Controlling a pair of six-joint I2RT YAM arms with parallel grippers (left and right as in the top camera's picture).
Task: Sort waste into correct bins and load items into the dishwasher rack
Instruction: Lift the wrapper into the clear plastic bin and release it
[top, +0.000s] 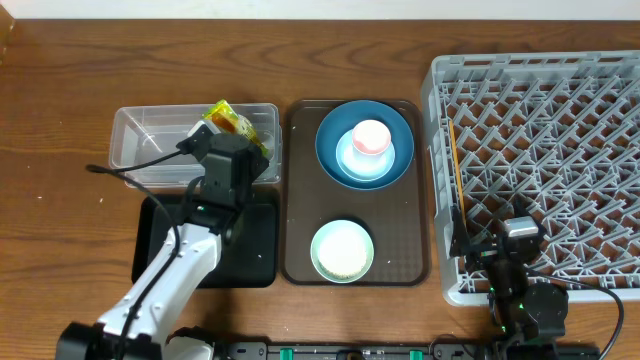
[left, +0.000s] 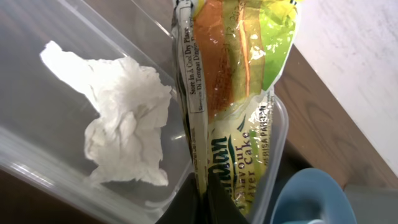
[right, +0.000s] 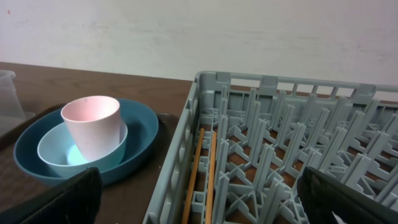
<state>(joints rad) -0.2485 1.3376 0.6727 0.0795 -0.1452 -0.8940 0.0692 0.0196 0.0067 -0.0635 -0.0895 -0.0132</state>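
Note:
My left gripper (left: 208, 193) is shut on the lower end of the yellow-green snack wrapper (left: 230, 81), holding it over the right end of the clear tub (left: 37, 155). A crumpled white tissue (left: 124, 118) lies inside that tub. From overhead the wrapper (top: 232, 122) shows above the tub's (top: 150, 140) right part, with the black tray (top: 255, 250) just in front. The pink cup (top: 371, 137) stands in the light-blue bowl (top: 350, 168) on the dark-blue plate (top: 330, 150). The mint bowl (top: 342, 250) sits nearer. My right gripper (right: 199, 199) is open over the grey rack's (right: 280, 155) front left corner.
A brown serving tray (top: 300, 200) carries the plate stack and the mint bowl, between the bins and the rack (top: 560, 150). Two orange sticks (right: 198, 168) lie along the rack's left inner edge. My left arm crosses the black tray. Bare wooden table lies at the far left.

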